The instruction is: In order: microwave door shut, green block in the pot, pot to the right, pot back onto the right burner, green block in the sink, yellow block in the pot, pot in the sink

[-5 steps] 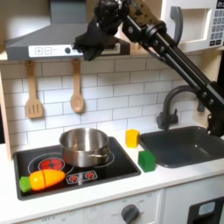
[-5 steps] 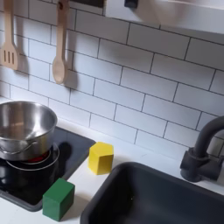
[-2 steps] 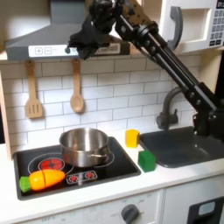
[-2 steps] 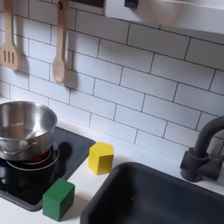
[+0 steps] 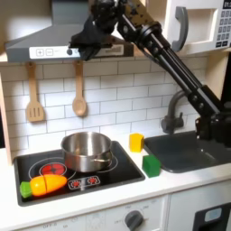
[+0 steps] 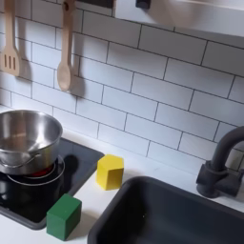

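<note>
Swinging high over the stove, the hand (image 5: 87, 38) had shifted a little further toward the first exterior view's left over the last second, and sat up near the range hood (image 5: 45, 43), well above everything on the table (image 5: 171, 185). Its fingers were a dark blur against the hood; could not tell whether spread or pressed together. Nothing seen in it.

Microwave door (image 5: 200, 25), top right of the first exterior view, looked flush with its frame, grey handle upright. Judged shut, so step one likely done and the arm was moving away from it.

Objects unchanged across the second:
- Pot (image 5: 87, 151) on the right burner, no block seen inside from this angle; in the second exterior view its rim (image 6: 24, 133) sat over the red ring.
- Green block (image 5: 152, 166) on the table between stove edge and sink (image 5: 194, 149); in the second exterior view (image 6: 64, 216) just at the cooktop's corner.
- Yellow block (image 5: 136, 142) behind the green one, near but apart; in the second exterior view (image 6: 110, 172).
- Carrot (image 5: 43, 185) at the stove's front left in the first exterior view.

Judgement: next step is the green block. The hand stood over the pot's side, far too high, so it would need to come back toward the sink side and drop a good way. The small cube close to the sink lip could get nudged in.
</note>
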`<state>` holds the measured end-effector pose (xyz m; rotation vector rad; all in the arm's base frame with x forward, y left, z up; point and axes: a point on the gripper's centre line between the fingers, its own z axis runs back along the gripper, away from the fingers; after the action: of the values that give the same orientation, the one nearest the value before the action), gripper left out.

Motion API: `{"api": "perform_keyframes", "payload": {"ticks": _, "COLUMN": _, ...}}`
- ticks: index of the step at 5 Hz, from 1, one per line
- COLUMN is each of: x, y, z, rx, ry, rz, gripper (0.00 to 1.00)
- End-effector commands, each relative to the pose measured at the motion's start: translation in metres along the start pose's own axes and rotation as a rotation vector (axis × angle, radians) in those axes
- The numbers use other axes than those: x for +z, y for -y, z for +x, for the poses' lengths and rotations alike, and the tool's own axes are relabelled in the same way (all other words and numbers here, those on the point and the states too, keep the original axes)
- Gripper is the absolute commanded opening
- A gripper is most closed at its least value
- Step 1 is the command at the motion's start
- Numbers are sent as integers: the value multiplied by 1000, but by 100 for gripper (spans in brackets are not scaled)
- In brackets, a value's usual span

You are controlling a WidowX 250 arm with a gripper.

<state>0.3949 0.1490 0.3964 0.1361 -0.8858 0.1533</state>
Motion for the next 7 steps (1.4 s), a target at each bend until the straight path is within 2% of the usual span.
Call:
{"api": "perform_keyframes", "payload": {"ticks": 1, "x": 6, "y": 4, "z": -6, "rx": -4, "ry": -10, "rz": -7, "gripper": 0}}
{"api": "perform_keyframes", "payload": {"ticks": 2, "x": 3, "y": 5, "z": -21, "rx": -9, "ry": -54, "rz": -16, "gripper": 0}}
{"api": "perform_keyframes", "payload": {"ticks": 3, "x": 12, "y": 20, "z": -35, "rx": -30, "ry": -80, "rz": -51, "gripper": 0}}
{"api": "perform_keyframes", "payload": {"ticks": 4, "x": 30, "y": 28, "z": -46, "rx": -40, "ry": -86, "rz": -64, "gripper": 0}}
{"api": "perform_keyframes", "payload": {"ticks": 5, "x": 36, "y": 35, "z": -62, "rx": -51, "ry": -129, "rz": -87, "gripper": 0}}
{"api": "perform_keyframes", "payload": {"ticks": 6, "x": 52, "y": 43, "z": -73, "rx": -72, "ry": -161, "rz": -105, "gripper": 0}}
{"api": "perform_keyframes", "payload": {"ticks": 7, "x": 56, "y": 53, "z": -81, "rx": -81, "ry": -187, "rz": -129, "gripper": 100}}
